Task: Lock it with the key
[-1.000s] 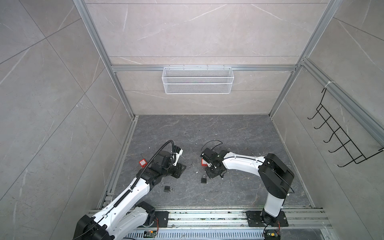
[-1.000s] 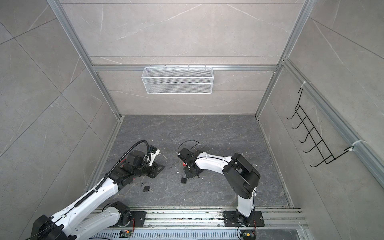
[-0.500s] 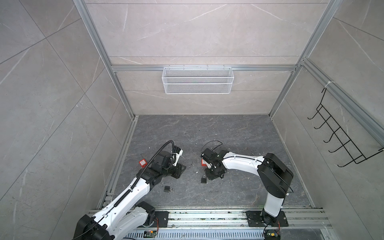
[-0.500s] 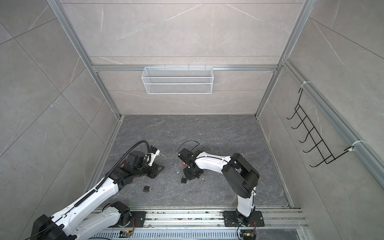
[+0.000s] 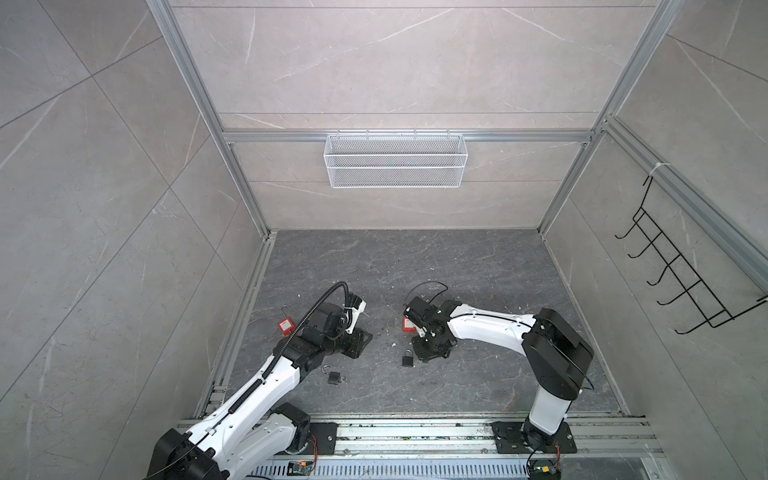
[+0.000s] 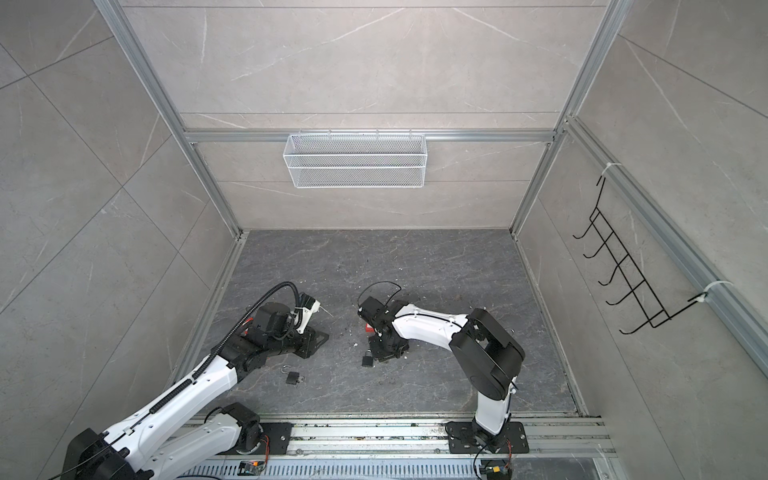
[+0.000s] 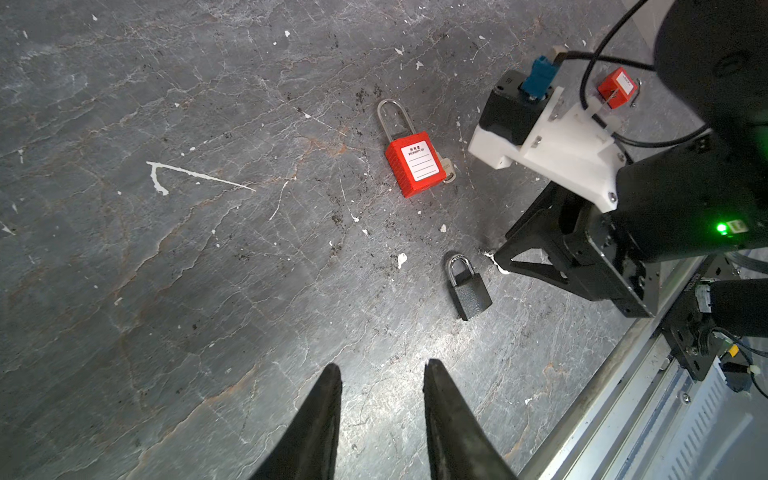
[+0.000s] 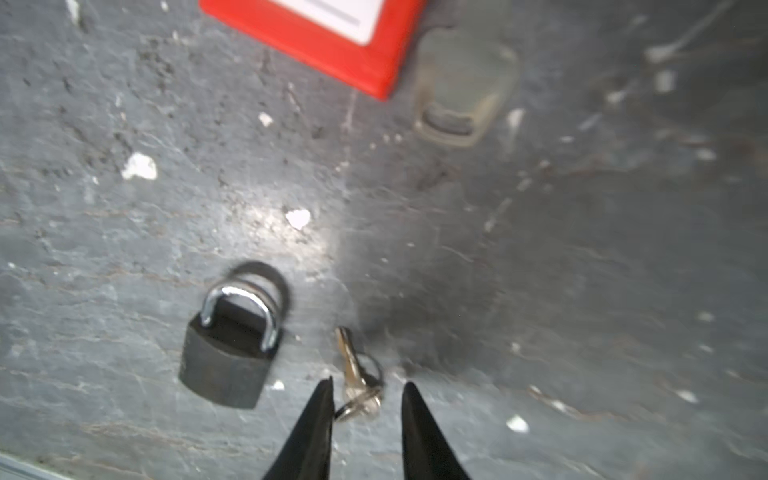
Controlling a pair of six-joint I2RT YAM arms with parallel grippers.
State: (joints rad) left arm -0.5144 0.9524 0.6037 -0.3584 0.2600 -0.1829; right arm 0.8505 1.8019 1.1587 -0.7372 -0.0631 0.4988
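Note:
A small silver key [image 8: 358, 384] on a ring lies on the grey floor between the fingertips of my right gripper [image 8: 368, 388]. The gripper is open, and the ring touches one finger only. Beside the key lies a black padlock [image 8: 227, 365] with its shackle shut, also seen in both top views [image 5: 407, 358] [image 6: 367, 359]. My right gripper [image 5: 420, 358] is low at the floor next to it. My left gripper [image 7: 382, 368] is open and empty, hovering over bare floor [image 5: 362, 338], apart from the locks.
A red padlock [image 7: 415, 164] with a key at its base lies just beyond the black one. A second red padlock [image 5: 284, 324] sits near the left rail. Another black padlock [image 5: 333, 377], shackle open, lies by the left arm. A metal rail [image 5: 415, 432] runs along the front.
The right gripper has barely shifted over the key. The padlocks and the left arm stand as before.

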